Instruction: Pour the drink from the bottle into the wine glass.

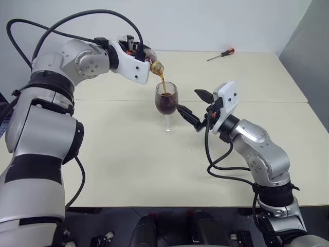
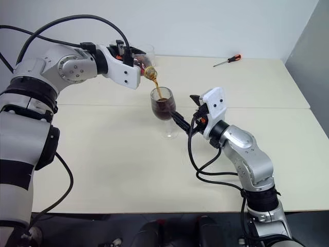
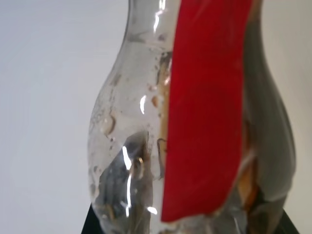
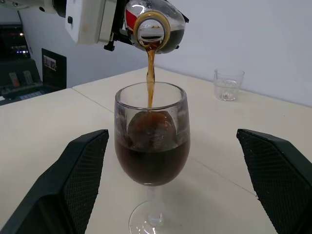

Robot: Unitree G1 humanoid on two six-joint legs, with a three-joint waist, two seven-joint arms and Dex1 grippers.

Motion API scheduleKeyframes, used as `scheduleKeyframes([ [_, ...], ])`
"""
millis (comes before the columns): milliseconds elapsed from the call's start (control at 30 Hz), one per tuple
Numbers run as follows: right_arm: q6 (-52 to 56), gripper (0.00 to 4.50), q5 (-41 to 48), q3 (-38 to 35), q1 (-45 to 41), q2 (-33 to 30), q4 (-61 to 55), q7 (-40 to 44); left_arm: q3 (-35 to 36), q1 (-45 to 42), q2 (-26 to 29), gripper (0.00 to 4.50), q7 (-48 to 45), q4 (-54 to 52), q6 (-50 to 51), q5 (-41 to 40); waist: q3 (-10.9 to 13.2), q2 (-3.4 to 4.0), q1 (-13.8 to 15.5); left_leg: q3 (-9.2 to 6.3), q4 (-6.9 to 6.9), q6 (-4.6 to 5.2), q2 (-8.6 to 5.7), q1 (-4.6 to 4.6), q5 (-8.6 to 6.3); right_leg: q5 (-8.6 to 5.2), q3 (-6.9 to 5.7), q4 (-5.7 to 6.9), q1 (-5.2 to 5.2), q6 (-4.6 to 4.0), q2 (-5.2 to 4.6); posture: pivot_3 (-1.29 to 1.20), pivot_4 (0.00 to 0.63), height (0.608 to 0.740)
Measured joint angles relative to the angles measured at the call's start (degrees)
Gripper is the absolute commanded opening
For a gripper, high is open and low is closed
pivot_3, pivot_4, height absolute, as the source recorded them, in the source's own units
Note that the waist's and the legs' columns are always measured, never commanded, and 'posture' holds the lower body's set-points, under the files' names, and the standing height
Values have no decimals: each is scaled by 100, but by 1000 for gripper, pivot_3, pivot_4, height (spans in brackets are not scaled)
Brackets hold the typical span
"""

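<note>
The left gripper [image 1: 140, 55] is clamped on the bottle [image 2: 142, 63], holding it tipped with the neck pointing down toward the wine glass [image 1: 166, 100], and the drink [image 4: 151, 73] falls in a thin dark stream from the uncapped mouth into the bowl, which is about half full. In my judgement the bottle is light and getting lighter, thin-walled plastic that would dent under a hard squeeze and slick where it is wet inside, so the round body beside the red label [image 3: 207, 97] is the sensible place to hold it, as here. The right gripper [image 4: 170, 185] stands wide with nothing in it, both fingers pointing toward the glass at about bowl height, still short of it. The glass looks fragile and top-heavy now that it carries liquid; the stem or lower bowl is where I would steady it. It stands on a pale, smooth tabletop [image 1: 128, 164], near the centre. A short clear tumbler [image 4: 228, 84] sits well beyond the glass at about one o'clock in the right wrist view, and a red-handled screwdriver [image 1: 222, 54] lies at two o'clock near the far edge, before a plain white wall [image 1: 205, 20].
</note>
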Motion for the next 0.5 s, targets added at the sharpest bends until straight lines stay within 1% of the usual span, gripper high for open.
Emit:
scheduleKeyframes([
  [167,-171,4500,-24,8,155,9,81,35,-2,-4,-1,1399,2,0,4,1,0,0,4,1,1,0,-3,0,0,0,0,0,0,0,0,0,150,740],
  [500,-364,4500,-126,8,176,12,95,100,-65,-77,-4,1399,59,1,5,6,0,0,4,1,1,-1,-2,0,0,0,0,0,0,0,0,0,150,740],
])
